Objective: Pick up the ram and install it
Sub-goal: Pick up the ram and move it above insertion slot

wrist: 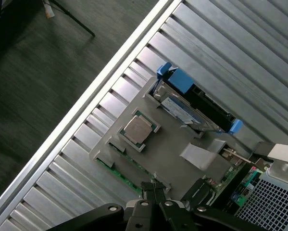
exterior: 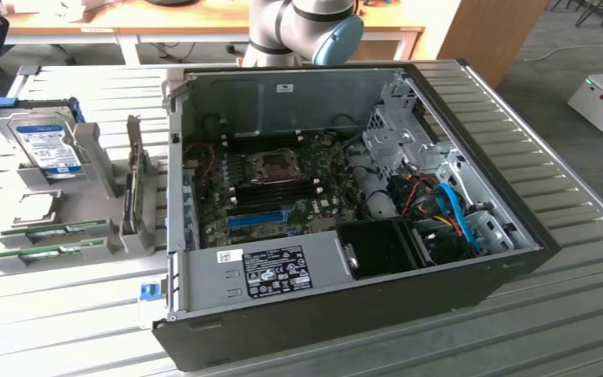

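The pick-up is the step in hand, and it is not yet begun. The ram [exterior: 48, 252], a long, thin, flat green circuit-board stick, lies in a groove of the pale grey plastic parts holder [exterior: 98, 157] on the ribbed metal table [exterior: 553, 314]; a second green stick [exterior: 56, 229] lies in the next groove, just beside it at about one o'clock, and I cannot tell which of the two is meant. In the exterior view the holder sits at nine o'clock of the open black computer case [exterior: 385, 314]; both sticks lie at seven o'clock of the silver hard drive with the blue label [exterior: 48, 145], with a square silver processor chip [exterior: 31, 206] between.

In the wrist view the gripper [wrist: 153, 186] hangs above the holder, well apart from it and holding nothing; its black fingers [wrist: 147, 190] are pressed together. To my judgement a grasp calls for the fingers to part, the wrist to line up with the stick's long edge, and a straight descent over the groove; the stick is thin and sits low, so it offers little purchase. The dark memory slots [exterior: 280, 191], at six o'clock of the processor socket [exterior: 277, 165] inside the case, look empty.
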Motion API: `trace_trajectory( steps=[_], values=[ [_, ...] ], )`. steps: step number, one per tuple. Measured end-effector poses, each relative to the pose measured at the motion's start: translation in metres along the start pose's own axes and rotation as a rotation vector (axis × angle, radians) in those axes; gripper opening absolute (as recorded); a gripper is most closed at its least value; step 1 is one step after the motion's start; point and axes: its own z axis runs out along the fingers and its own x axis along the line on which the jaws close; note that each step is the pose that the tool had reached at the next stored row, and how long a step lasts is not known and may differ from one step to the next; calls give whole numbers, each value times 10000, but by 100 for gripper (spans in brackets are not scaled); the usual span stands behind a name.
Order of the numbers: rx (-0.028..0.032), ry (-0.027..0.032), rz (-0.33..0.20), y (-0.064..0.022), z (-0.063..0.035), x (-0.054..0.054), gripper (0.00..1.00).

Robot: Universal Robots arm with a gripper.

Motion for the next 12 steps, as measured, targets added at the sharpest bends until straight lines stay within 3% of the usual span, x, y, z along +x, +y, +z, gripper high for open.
trace_trajectory(
  steps=[12],
  values=[
    [-4,9,-193,0,0,0,11]
  ],
)
